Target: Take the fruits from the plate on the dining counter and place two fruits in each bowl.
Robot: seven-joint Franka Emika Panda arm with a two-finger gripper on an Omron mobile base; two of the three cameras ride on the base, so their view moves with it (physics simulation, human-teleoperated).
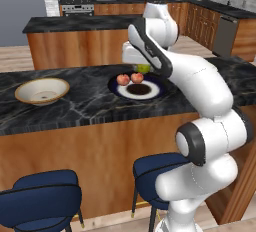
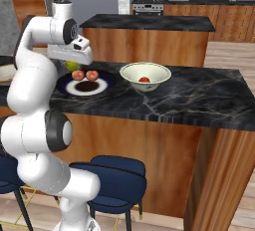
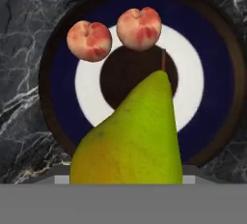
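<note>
A white robot arm reaches over a long dining counter (image 1: 75, 103) with a black, white-veined marble top and a brown wood-panel front. Its gripper (image 2: 72, 64) hangs above the near edge of a round plate (image 3: 212, 73) and is clamped on a yellow-green pear (image 3: 132, 136). In the hand view the pear sits large in the foreground, stem pointing away from the camera, and covers the finger tips, so the contact points themselves are hidden. In both base views the pear (image 1: 143, 68) shows as a small green shape tucked directly under the hand, lifted clear of the plate.

The plate (image 1: 156, 92) has a dark navy rim, a white ring and a dark centre. Two pinkish-red peaches rest on it side by side, just apart from each other, at the far side of the white ring as the hand camera sees it: the left peach (image 3: 89, 40) and the right peach (image 3: 139, 28). The dark centre of the plate is bare.

A pale greenish-white bowl (image 2: 130, 71) stands on the counter to the right of the plate, close beside it. One small red-orange fruit (image 2: 144, 79) lies at its bottom.

A tan bowl (image 1: 25, 93) with a cream inside stands on the counter well to the left of the plate. No fruit shows in it.

Dark blue stools (image 1: 42, 201) stand in front of the counter, and a shorter black-topped island (image 1: 75, 23) stands behind it.
</note>
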